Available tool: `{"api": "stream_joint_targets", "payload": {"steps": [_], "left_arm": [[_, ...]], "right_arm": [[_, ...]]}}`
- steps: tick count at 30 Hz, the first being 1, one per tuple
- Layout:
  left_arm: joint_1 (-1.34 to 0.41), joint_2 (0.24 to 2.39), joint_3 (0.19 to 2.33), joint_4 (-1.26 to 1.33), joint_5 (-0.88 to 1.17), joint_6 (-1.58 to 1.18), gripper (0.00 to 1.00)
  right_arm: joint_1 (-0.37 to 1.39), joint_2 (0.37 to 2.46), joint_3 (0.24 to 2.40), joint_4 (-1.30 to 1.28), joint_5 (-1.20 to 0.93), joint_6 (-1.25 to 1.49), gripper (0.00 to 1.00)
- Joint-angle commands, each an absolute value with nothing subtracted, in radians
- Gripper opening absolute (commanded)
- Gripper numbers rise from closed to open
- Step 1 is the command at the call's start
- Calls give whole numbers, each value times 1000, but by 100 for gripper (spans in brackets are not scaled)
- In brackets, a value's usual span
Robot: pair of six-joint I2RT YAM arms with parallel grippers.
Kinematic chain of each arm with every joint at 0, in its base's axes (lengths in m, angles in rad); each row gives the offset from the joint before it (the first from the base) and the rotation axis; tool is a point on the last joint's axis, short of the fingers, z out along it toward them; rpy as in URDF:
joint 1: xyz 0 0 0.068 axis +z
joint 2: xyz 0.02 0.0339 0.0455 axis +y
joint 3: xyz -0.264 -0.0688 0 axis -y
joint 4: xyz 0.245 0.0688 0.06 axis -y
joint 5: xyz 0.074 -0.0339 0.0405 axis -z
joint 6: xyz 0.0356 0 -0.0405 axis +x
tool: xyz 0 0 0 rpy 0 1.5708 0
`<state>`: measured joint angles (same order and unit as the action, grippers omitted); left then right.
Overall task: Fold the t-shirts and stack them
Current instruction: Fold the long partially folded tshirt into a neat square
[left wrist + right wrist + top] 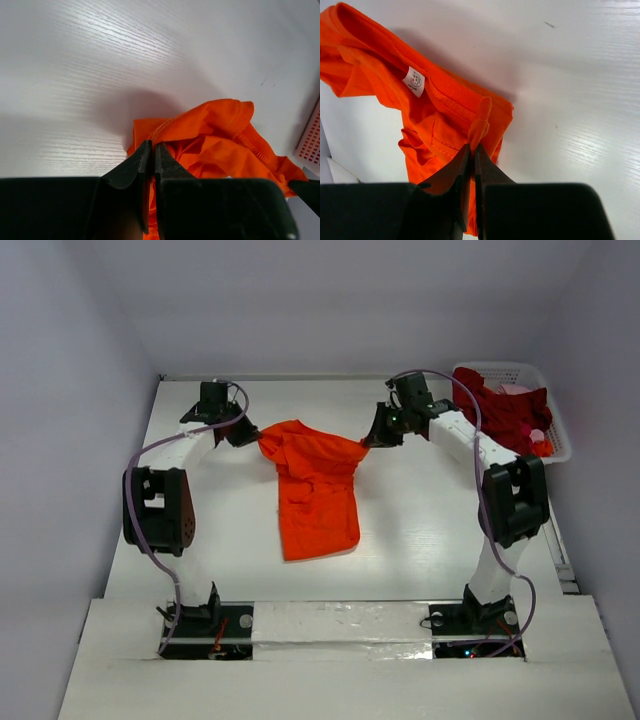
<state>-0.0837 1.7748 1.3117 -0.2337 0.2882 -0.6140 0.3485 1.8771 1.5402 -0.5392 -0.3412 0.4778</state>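
Note:
An orange t-shirt (pixel 315 495) hangs stretched between my two grippers in the middle of the table, its lower part lying on the tabletop. My left gripper (pixel 252 435) is shut on its left top corner, with cloth pinched between the jaws (pixel 152 146). At the right top corner my right gripper (pixel 372 440) is shut on a bunched fold near the collar (pixel 471 147). The shirt's neck label (pixel 413 81) shows in the right wrist view. Dark red t-shirts (pixel 500 412) lie heaped in the basket at the back right, with a pinkish one (pixel 515 390) behind them.
A white lattice basket (pixel 560 435) stands at the far right back of the white table (pixel 420 540). White walls close in the back and both sides. Both arm bases sit at the near edge.

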Motion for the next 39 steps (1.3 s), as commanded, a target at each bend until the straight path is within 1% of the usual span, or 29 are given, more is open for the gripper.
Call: {"api": "stream_joint_targets", "payload": {"steps": [1, 11, 25, 39], "left_arm": [[-86, 1692, 1304, -247, 288, -594, 0], [-86, 1605, 1227, -244, 290, -600, 0], [-86, 1465, 1106, -236, 308, -594, 0], [-86, 1381, 1000, -230, 311, -591, 0]], "right_arm": [[356, 1799, 1507, -505, -362, 468, 0], [365, 1726, 1404, -491, -379, 471, 0], [374, 1654, 1341, -488, -377, 472, 0], [383, 1588, 1221, -454, -377, 477, 0]]}}
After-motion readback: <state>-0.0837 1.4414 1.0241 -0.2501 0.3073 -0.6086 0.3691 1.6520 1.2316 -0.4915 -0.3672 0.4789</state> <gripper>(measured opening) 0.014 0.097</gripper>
